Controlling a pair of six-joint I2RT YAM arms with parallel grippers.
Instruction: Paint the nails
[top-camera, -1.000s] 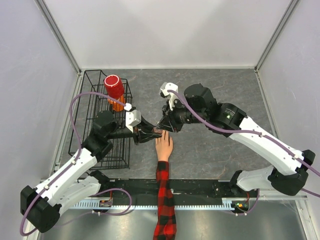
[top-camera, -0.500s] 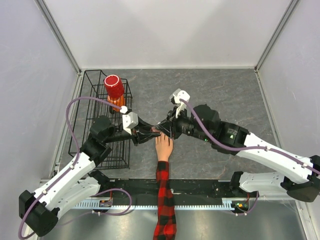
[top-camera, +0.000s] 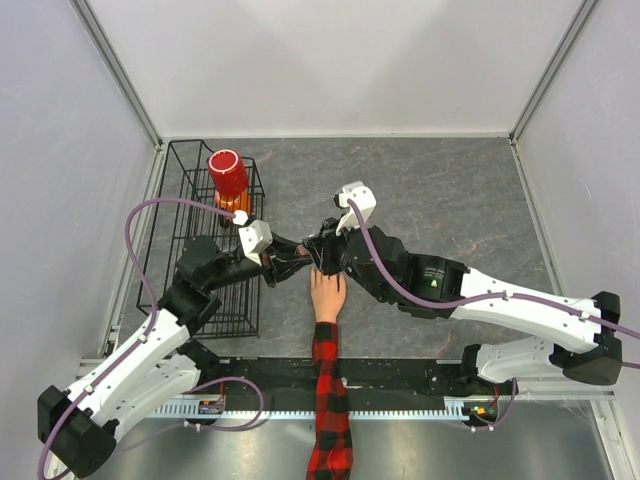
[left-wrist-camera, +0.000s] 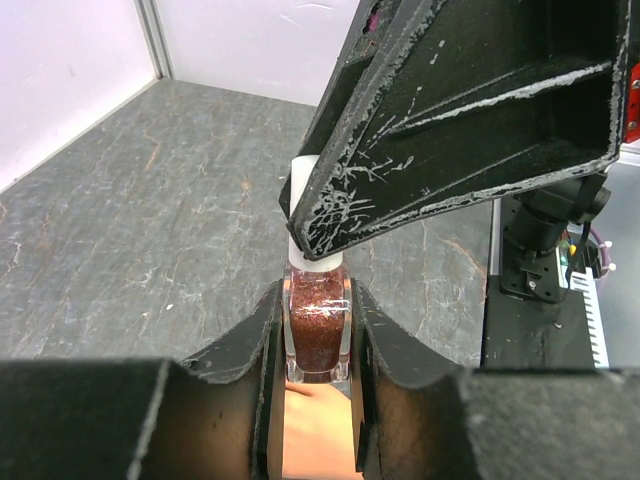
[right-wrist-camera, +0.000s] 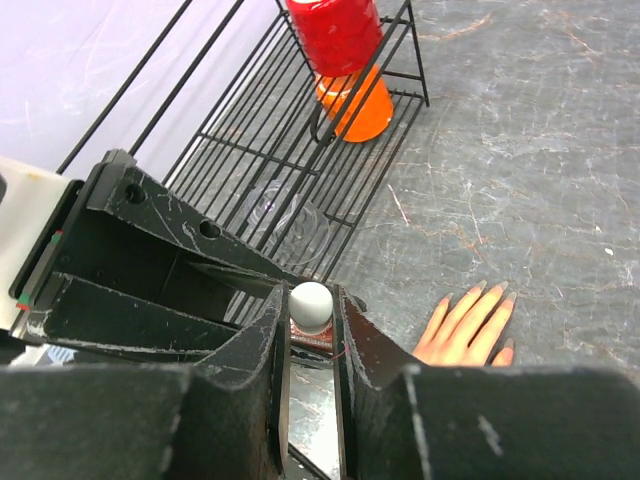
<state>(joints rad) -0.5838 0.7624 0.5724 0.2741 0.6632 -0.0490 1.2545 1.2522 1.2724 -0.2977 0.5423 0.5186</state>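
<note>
Bottle sits clamped in left fingers, right fingers gripping its cap.

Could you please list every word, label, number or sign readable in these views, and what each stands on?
None can be read in any view. The nail polish bottle shows only reddish-brown glitter, no label; its white cap is plain; the red cup in the wire rack bears no print. Any marking on the right arm's base is too small to tell.
</note>
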